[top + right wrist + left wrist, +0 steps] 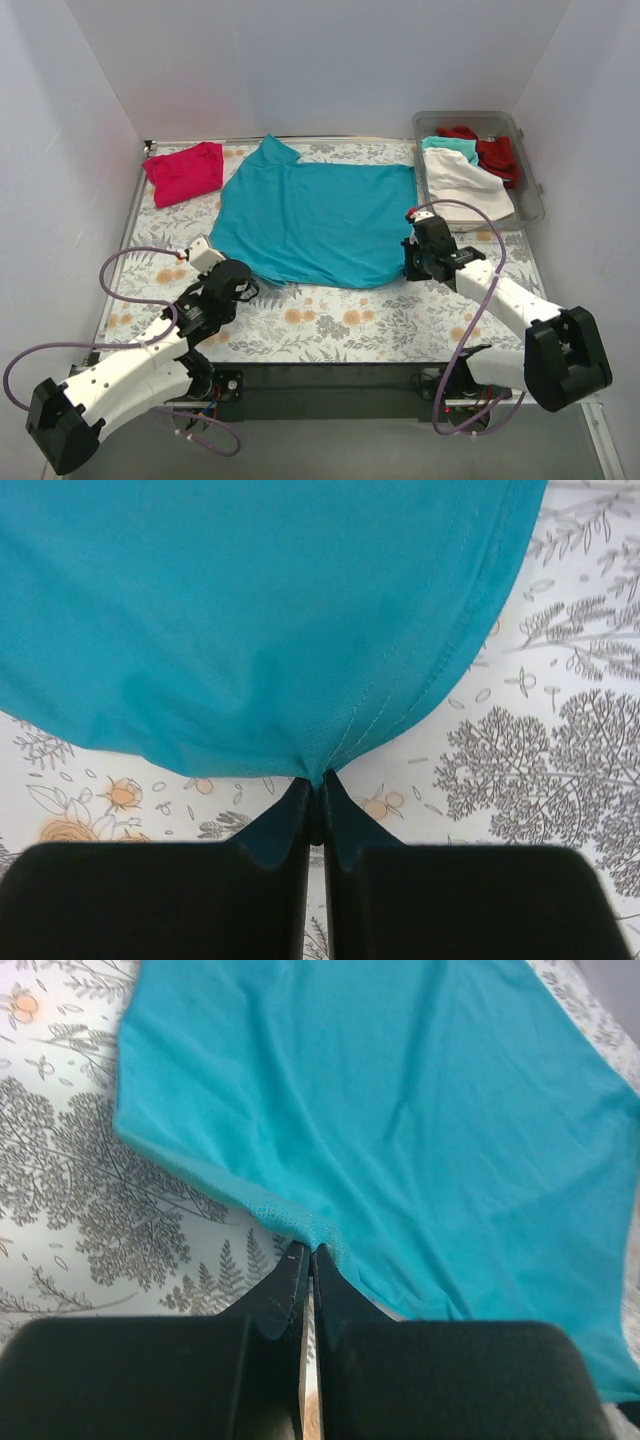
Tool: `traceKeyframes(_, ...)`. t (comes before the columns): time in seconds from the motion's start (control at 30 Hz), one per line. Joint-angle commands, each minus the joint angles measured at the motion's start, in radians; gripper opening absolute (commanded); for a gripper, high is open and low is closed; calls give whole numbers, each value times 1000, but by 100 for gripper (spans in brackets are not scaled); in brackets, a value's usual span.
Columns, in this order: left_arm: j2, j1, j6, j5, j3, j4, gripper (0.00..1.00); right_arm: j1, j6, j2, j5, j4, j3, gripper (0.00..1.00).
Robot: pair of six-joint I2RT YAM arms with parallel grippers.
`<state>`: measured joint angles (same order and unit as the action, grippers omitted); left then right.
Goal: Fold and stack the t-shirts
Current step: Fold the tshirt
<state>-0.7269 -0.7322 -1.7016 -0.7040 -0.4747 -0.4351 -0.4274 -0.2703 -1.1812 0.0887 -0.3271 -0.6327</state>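
Teal t-shirt (pixel 315 215) lies spread flat, a little toward 12 o'clock of the middle of the floral-patterned bench (pixel 330 320), with its collar end toward 9 o'clock and its hem along the right side. The left end effector (pixel 243 288) sits at the shirt's 7 o'clock corner. In the left wrist view its fingers (pixel 290 1290) are pressed together on the shoulder end, which bunches into a small pucker right at the tips (pixel 308 1255). The right end effector (pixel 410 262) sits at the 5 o'clock corner. In the right wrist view its fingers (pixel 345 815) are likewise pressed together, pinching the stitched hem of the teal t-shirt, and the cloth gathers to a point at the tips (pixel 315 780). The fabric between the two corners rests on the bench with light wrinkles.

At 10 o'clock a magenta-pink t-shirt (pixel 185 172) lies folded, just beside the teal sleeve and not touching it. At 2 o'clock stands a clear plastic bin (pixel 535 205) holding a white garment (pixel 465 180), a teal one (pixel 450 145) and a red one (pixel 497 152), crumpled together.
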Motion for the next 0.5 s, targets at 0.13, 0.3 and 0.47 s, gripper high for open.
traceKeyframes(0.13,-207,68,174,-112,-99,245,0,12,72,-201,-7,16,-248,1)
traceKeyframes(0.3,-325,217,301,43,-117,506,0,55,103,-351,-29,14,-390,1)
traceKeyframes(0.47,-457,292,425,141,-191,642,0,93,131,-464,-56,14,-470,1)
